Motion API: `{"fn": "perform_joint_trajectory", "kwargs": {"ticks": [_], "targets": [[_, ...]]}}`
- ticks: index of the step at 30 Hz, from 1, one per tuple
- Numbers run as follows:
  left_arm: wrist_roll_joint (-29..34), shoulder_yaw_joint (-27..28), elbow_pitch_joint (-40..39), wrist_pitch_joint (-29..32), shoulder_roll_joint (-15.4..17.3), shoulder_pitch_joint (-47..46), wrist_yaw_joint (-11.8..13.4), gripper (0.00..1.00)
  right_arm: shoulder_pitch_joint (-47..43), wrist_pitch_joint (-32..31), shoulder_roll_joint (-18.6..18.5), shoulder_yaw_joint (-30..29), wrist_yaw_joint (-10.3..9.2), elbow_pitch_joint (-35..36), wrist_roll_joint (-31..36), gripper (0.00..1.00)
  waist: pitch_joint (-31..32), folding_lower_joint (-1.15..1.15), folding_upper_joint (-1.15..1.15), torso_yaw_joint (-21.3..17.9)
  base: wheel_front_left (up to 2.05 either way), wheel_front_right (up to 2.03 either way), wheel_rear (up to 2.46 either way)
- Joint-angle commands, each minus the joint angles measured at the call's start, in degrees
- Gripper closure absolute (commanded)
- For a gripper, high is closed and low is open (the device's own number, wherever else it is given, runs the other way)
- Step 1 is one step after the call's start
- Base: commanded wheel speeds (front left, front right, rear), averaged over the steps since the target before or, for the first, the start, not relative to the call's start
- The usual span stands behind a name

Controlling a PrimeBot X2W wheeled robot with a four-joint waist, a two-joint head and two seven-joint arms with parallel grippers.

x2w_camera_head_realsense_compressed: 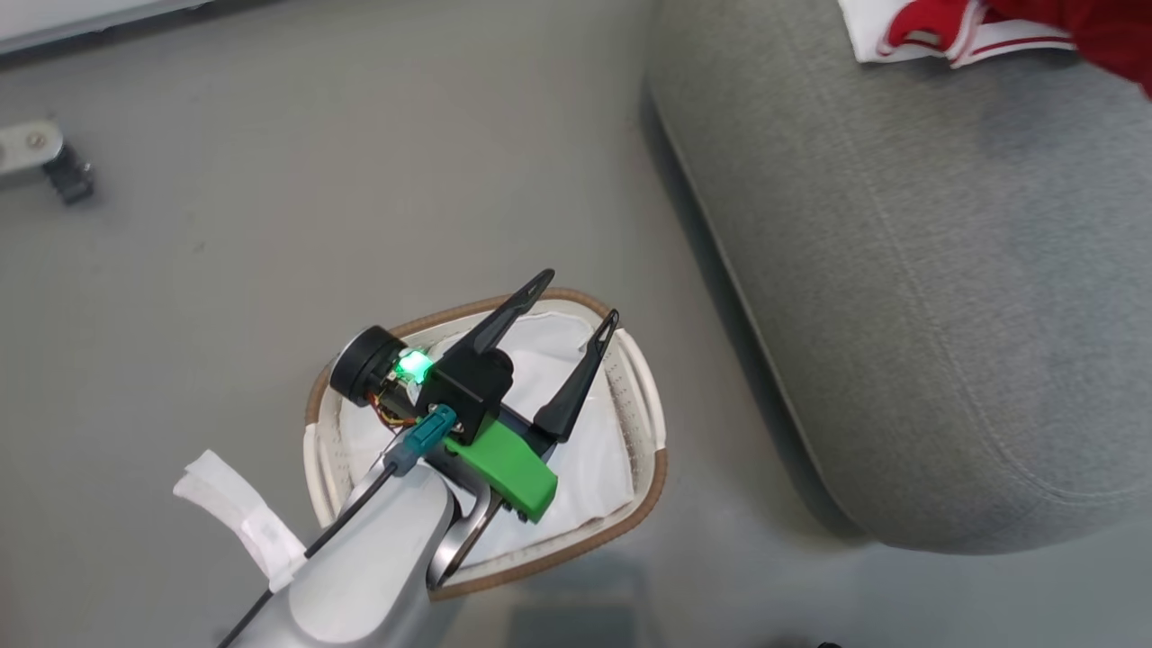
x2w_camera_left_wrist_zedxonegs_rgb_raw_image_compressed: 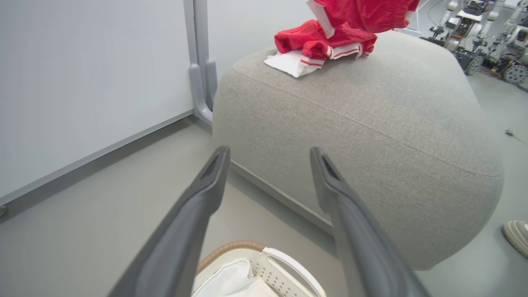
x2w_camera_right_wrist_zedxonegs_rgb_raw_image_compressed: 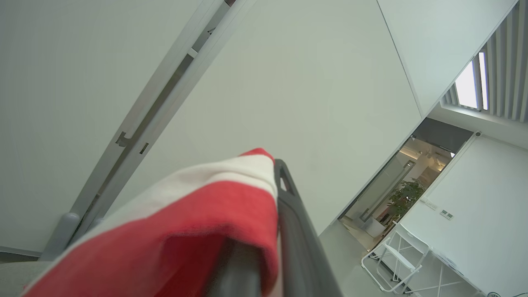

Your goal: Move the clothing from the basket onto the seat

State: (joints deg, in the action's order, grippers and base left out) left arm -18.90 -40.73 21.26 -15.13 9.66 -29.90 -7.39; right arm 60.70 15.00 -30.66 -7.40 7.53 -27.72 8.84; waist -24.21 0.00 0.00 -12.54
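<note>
Clothing (x2w_camera_head_realsense_compressed: 936,27): red with white panels and stripes, lying on the far right part of the seat's top. In the left wrist view one bundle (x2w_camera_left_wrist_zedxonegs_rgb_raw_image_compressed: 326,45) lies on the cushion. A second red piece hangs just above it; cannot tell whether the two touch.

Seat (x2w_camera_head_realsense_compressed: 900,270): large grey fabric cushion with rounded edges and a stitched seam along its side. It takes up the right of the head view and rests on the floor.

Floor (x2w_camera_head_realsense_compressed: 270,225): plain grey, running left to a pale wall panel (x2w_camera_left_wrist_zedxonegs_rgb_raw_image_compressed: 82,82).

Basket (x2w_camera_head_realsense_compressed: 641,396): oval, cream-white and perforated, with a brown rim and white side handles. It stands upright on the floor, near and left of the seat and just apart from it.

Liner sheet (x2w_camera_head_realsense_compressed: 585,450): plain white, crumpled, lining the inside of the basket.

Left gripper (x2w_camera_head_realsense_compressed: 579,295): above the basket's far rim, fingers pointing towards the seat. Its two dark fingers are spread wide with nothing between them, as the left wrist view (x2w_camera_left_wrist_zedxonegs_rgb_raw_image_compressed: 270,152) also shows.

Right gripper (x2w_camera_right_wrist_zedxonegs_rgb_raw_image_compressed: 272,173): closed tight, pointing up at a wall. A fold of red and white cloth (x2w_camera_right_wrist_zedxonegs_rgb_raw_image_compressed: 185,231) is pinched at its fingers and drapes over the left one. The right finger (x2w_camera_right_wrist_zedxonegs_rgb_raw_image_compressed: 288,206) is bare.

Shoe (x2w_camera_left_wrist_zedxonegs_rgb_raw_image_compressed: 517,235): pale, on the floor near the seat's right end.
</note>
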Motion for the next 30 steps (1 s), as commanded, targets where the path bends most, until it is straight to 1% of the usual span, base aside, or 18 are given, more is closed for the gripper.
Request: {"fn": "perform_joint_trajectory", "kwargs": {"ticks": [1, 5, 7, 10, 15, 17, 18, 19, 20, 21, 30], "targets": [[0.6, 0.3, -0.2, 0.0, -0.1, -1.5, -0.2, 0.00, 0.1, 0.3, -0.3, -0.3, -0.08, -1.6, 0.8, 1.00, -5.2, 0.00, 0.00, 5.3, 0.00, 0.00, 0.00], [1.2, -0.7, -0.8, 0.0, -0.4, -3.3, -0.2, 0.00, -0.4, 0.3, -1.6, -2.1, -0.08, -5.9, 3.2, 1.00, -8.7, 0.00, 0.00, 7.7, 0.00, 0.00, 0.00], [1.4, -1.1, -0.9, 0.0, -0.1, -3.9, -0.2, 0.00, -1.2, 0.3, -0.5, -3.5, -0.08, -7.7, 4.0, 1.00, -10.1, 0.00, 0.00, 8.4, 0.00, 0.00, 0.00], [1.4, -0.6, -0.9, 0.0, 0.5, -4.3, -0.2, 0.00, -3.1, 0.2, 2.7, -5.4, -0.08, -10.7, 5.4, 1.00, -11.8, 0.00, 0.00, 8.2, 0.00, 0.00, 0.00], [1.5, -0.1, -0.7, 0.0, 0.7, -3.7, -0.2, 0.00, -4.8, 0.2, 5.4, -9.0, -0.09, -13.5, 6.7, 1.00, -12.9, 0.00, 0.00, 7.5, 0.00, 0.00, 0.00], [1.8, -0.5, -0.5, 0.0, 1.1, -3.7, -0.2, 0.00, -5.6, 0.2, 6.4, -9.9, -0.09, -13.8, 7.0, 0.91, -13.0, 0.00, 0.00, 7.0, 0.00, 0.00, 0.00], [1.9, -0.8, -0.4, 0.0, 1.3, -3.8, -0.2, 0.00, -5.8, 0.2, 6.7, -10.2, -0.09, -13.6, 7.0, 0.71, -12.9, 0.00, 0.00, 6.6, 0.00, 0.00, 0.00], [2.0, -0.9, -0.3, 0.0, 1.5, -3.9, -0.2, 0.00, -5.9, 0.2, 6.9, -10.3, -0.09, -13.4, 7.0, 0.58, -12.9, 0.00, 0.00, 6.2, 0.00, 0.00, 0.00], [2.0, -1.0, -0.2, 0.0, 1.5, -4.1, -0.2, 0.00, -6.1, 0.2, 7.2, -10.4, -0.09, -13.2, 7.0, 0.21, -12.8, 0.00, 0.00, 5.8, 0.00, 0.00, 0.00], [2.0, -1.1, -0.1, 0.0, 1.6, -4.3, -0.2, 0.00, -6.5, 0.2, 7.6, -10.3, -0.09, -12.9, 6.9, 0.00, -12.7, 0.00, 0.00, 5.3, 0.00, 0.00, 0.00], [1.7, -0.7, 0.2, 0.0, 2.6, -4.4, -0.2, 0.00, -11.5, 0.2, 11.0, -7.3, -0.09, -9.1, 5.9, 0.00, -9.7, 0.00, 0.00, 1.5, 0.00, 0.00, 0.00]]}}
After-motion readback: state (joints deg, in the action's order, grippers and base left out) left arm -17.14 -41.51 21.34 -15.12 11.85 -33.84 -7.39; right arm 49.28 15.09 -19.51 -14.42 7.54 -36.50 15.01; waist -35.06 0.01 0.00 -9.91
